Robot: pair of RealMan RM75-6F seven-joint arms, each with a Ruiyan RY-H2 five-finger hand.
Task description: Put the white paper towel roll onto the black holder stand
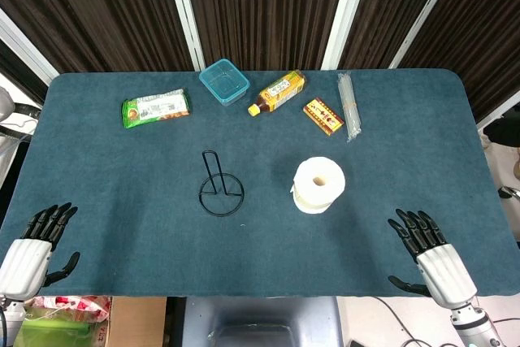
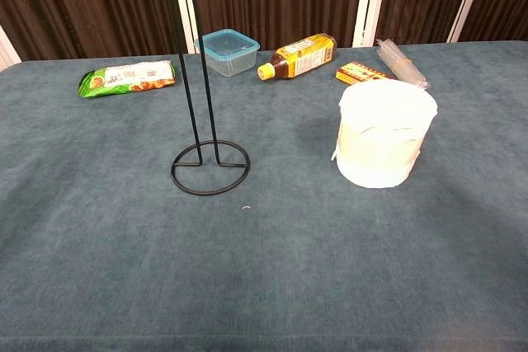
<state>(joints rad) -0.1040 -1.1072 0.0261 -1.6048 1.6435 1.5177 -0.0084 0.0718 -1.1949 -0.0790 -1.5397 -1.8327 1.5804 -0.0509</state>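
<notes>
The white paper towel roll (image 1: 318, 184) (image 2: 383, 133) stands on end on the blue-grey table, right of centre. The black wire holder stand (image 1: 220, 186) (image 2: 202, 96) is upright to its left, a tall loop on a ring base, with nothing on it. My left hand (image 1: 36, 248) lies at the near left table edge, fingers apart, holding nothing. My right hand (image 1: 429, 256) lies at the near right edge, fingers also spread and empty. Both hands are well apart from the roll and the stand. Neither hand shows in the chest view.
Along the far side lie a green snack packet (image 1: 155, 108), a teal plastic box (image 1: 224, 81), a yellow-labelled bottle (image 1: 279, 92) on its side, a small red-yellow box (image 1: 322, 115) and a clear sleeve of straws (image 1: 349, 106). The table's front edge (image 1: 244, 295) runs just behind my hands.
</notes>
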